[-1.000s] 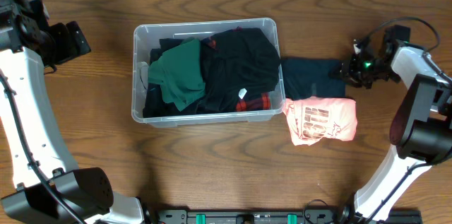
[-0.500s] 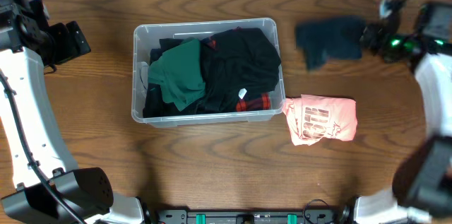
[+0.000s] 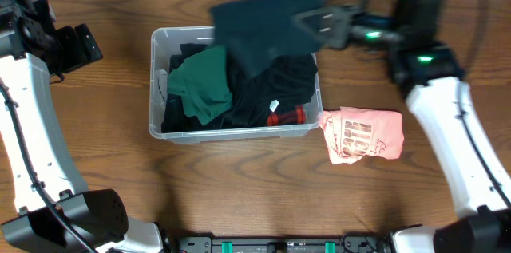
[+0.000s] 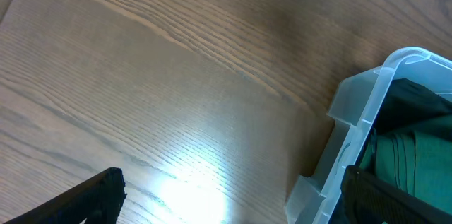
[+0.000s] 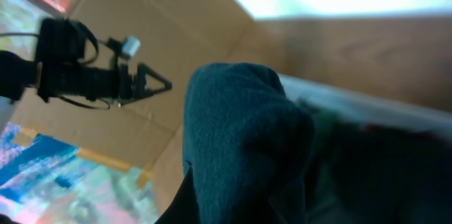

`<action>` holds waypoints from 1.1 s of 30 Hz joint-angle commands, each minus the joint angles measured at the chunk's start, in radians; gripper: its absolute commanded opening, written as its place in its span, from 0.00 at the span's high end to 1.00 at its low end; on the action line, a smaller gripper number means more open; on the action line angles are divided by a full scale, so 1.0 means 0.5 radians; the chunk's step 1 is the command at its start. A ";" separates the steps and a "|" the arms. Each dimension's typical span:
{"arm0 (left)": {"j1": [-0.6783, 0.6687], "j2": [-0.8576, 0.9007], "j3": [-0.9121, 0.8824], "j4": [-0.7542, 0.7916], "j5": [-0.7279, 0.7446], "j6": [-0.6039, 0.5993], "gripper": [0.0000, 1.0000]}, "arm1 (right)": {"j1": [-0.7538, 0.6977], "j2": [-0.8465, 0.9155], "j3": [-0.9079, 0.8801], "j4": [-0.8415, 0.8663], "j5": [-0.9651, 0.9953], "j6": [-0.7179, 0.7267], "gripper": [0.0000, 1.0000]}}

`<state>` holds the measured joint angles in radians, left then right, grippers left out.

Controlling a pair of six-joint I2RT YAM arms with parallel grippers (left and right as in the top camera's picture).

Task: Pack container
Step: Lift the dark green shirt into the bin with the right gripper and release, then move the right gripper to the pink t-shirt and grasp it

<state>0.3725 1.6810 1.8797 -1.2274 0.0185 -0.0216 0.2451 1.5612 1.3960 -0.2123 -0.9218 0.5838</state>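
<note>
Container [image 3: 156,61] sits centre-left on the wood table [image 3: 239,197], long side running left-right, its back rim near the table's far edge. There is bare wood in front of it and on its left side, up to the left arm. On the right a pink shirt [image 3: 363,135] lies flat, its corner touching the container's front right corner, with bare wood beyond it.

The container is packed: green garment [image 3: 204,81] on the left, black clothes [image 3: 275,85] heaped to the right up to rim level.

Right gripper [image 3: 302,21] is raised over the container's back right corner, motion-blurred, clamped on a dark cloth [image 3: 259,29] that hangs over the back rim and covers part of the black heap. In the right wrist view the cloth [image 5: 240,146] fills the lower centre of the frame and the fingers are hidden.

Left gripper [image 4: 236,199] is spread wide with nothing in it, above bare table just left of the container's corner [image 4: 353,125], not touching
</note>
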 commanded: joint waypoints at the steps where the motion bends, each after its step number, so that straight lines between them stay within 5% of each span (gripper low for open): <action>1: 0.006 -0.025 -0.015 -0.005 -0.016 0.020 0.02 | 0.201 0.107 -0.002 0.024 0.260 0.172 0.99; 11: 0.006 -0.025 -0.015 -0.005 -0.016 0.020 0.02 | 0.425 0.597 -0.003 -0.158 0.838 0.159 0.99; 20: 0.006 -0.025 -0.015 -0.005 -0.016 0.020 0.02 | 0.407 0.836 -0.002 -0.424 1.321 -0.142 0.98; 22: 0.006 -0.025 -0.015 -0.005 -0.016 0.020 0.02 | 0.389 0.781 -0.002 -0.422 1.321 -0.156 0.93; 29: 0.006 -0.025 -0.015 -0.005 -0.016 0.020 0.02 | 0.252 0.282 -0.002 -0.555 1.312 -0.312 0.33; 33: 0.006 -0.025 -0.015 -0.005 -0.016 0.020 0.02 | 0.018 -0.074 -0.002 -0.682 1.282 -0.401 0.25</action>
<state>0.3725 1.6810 1.8797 -1.2274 0.0185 -0.0216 0.3359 1.6485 1.3972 -0.5365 -0.3260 0.4431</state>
